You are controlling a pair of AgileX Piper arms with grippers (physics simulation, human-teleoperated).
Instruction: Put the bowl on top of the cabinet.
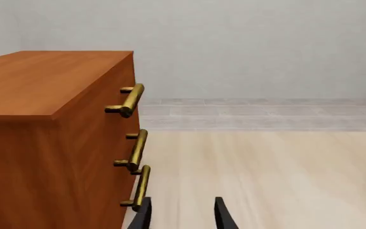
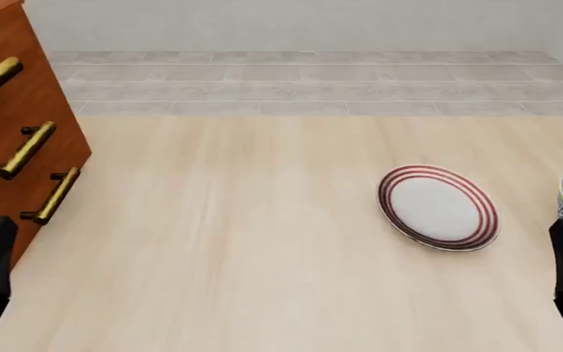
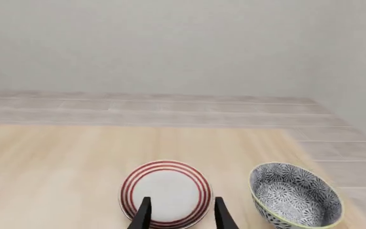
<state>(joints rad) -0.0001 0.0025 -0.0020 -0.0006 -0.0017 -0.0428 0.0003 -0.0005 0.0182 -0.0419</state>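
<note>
- The bowl (image 3: 295, 195), round and deep with a dense dark floral pattern and a pale rim, stands upright at the right edge of the tabletop (image 2: 243, 242).
- A flat white plate (image 2: 438, 207) with red rings lies near it, apart.
- The cabinet (image 1: 43, 133), reddish-brown wood with brass bar handles (image 1: 132, 100), stands at the left edge.
- The left gripper (image 1: 181, 214) and right gripper (image 3: 179, 213) have fingers apart, holding nothing.
- The tabletop is pale wood; behind it are grey tiles and a plain wall.
- No writing is readable.

Blue-floral bowl (image 3: 295, 197), red-brown cabinet (image 1: 49, 138), red-ringed plate (image 2: 439, 207)
</note>
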